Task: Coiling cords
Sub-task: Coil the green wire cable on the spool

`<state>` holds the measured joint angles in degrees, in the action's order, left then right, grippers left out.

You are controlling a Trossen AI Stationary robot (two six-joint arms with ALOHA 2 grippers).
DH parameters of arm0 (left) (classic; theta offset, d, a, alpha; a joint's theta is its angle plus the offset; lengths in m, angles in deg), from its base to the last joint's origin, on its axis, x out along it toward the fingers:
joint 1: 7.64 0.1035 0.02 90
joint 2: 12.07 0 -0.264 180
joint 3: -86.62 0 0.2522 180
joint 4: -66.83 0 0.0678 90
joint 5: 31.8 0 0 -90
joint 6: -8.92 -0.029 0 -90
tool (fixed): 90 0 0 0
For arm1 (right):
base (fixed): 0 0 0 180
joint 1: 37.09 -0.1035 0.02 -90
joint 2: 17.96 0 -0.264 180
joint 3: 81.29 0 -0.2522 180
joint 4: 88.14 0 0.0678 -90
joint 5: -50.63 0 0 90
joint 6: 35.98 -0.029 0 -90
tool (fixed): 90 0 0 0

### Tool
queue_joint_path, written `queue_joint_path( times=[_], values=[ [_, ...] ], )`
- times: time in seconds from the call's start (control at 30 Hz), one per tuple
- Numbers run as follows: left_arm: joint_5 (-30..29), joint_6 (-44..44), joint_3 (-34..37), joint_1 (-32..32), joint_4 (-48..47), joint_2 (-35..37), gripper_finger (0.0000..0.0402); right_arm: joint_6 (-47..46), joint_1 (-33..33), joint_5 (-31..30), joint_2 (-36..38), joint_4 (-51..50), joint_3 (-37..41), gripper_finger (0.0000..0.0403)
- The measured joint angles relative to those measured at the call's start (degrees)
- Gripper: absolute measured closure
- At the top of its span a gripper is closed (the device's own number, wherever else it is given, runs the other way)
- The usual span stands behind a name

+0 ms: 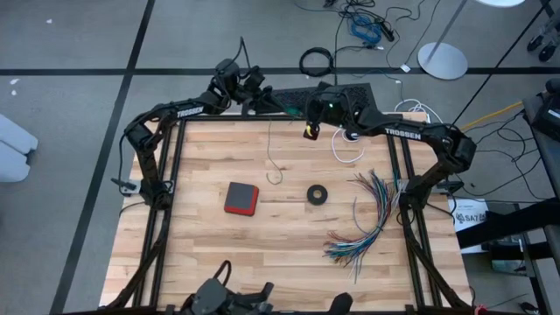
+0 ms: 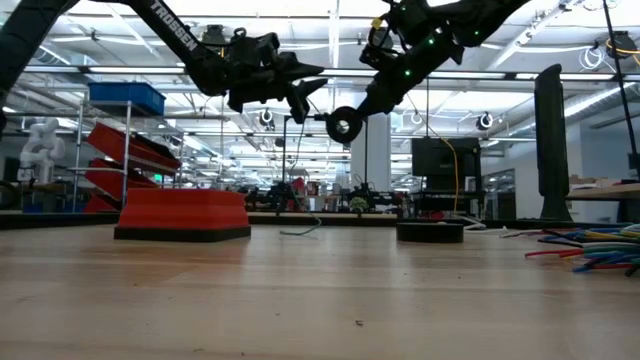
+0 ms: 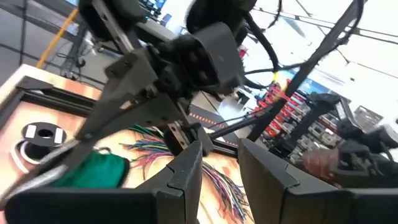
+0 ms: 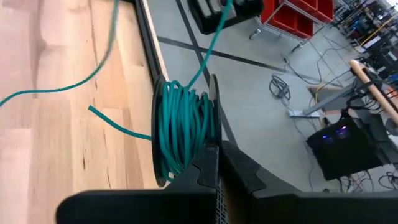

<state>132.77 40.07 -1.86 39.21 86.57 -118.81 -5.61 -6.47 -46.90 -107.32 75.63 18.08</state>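
1. High view: TROSSEN was printed in white on both my forearms. My left gripper [image 1: 278, 103] and right gripper [image 1: 312, 129] met above the far edge of the table [image 1: 201, 254]. The teal-green cord [image 1: 273, 153] hung down from there and curled on the wood. The white cord [image 1: 346, 150] looped under my right arm. Nearer lay a red block [image 1: 241, 199], a black ring [image 1: 318, 194] and a fan of multicoloured wires [image 1: 372, 219].

2. Low view: TROSSEN read along my left arm. Both grippers hung high above the table; a dark spool [image 2: 343, 124] showed at my right one. The cord's tail [image 2: 300, 229] trailed on the far wood between the red block [image 2: 182, 215] and the ring [image 2: 430, 232].

3. Left wrist view: my left jaws stood partly apart; I could not tell whether they held anything. My right arm blocked much of the scene.

4. Right wrist view: my right jaws were clamped on the spool [image 4: 214, 99] wound with teal-green cord [image 4: 180, 124]; a loose end lay over the table.
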Motion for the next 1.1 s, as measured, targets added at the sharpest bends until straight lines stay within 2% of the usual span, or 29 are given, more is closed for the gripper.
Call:
queue_joint_path(
  times=[0.23, 0.5, 0.77, 1.1],
  values=[
    [-6.2, 1.6, 0.0, -1.9, 1.1, 0.0, 0.029, 0.6, -1.0, -3.3, 0.0, 1.0, 0.0, 0.0403],
    [-9.2, 4.8, -4.2, -5.5, 0.9, 0.0, 0.029, -2.7, -1.1, -6.7, -2.0, 2.9, 0.0, 0.0403],
    [-10.4, 5.0, -5.5, -9.9, 0.2, 0.0, 0.029, -4.9, -1.1, -7.2, -5.5, 9.8, 0.0, 0.0403],
    [-9.9, 5.5, -5.6, -16.1, -4.2, 0.0, 0.029, -4.7, 0.7, -5.7, -5.8, 11.6, 0.0, 0.0403]
  ],
)
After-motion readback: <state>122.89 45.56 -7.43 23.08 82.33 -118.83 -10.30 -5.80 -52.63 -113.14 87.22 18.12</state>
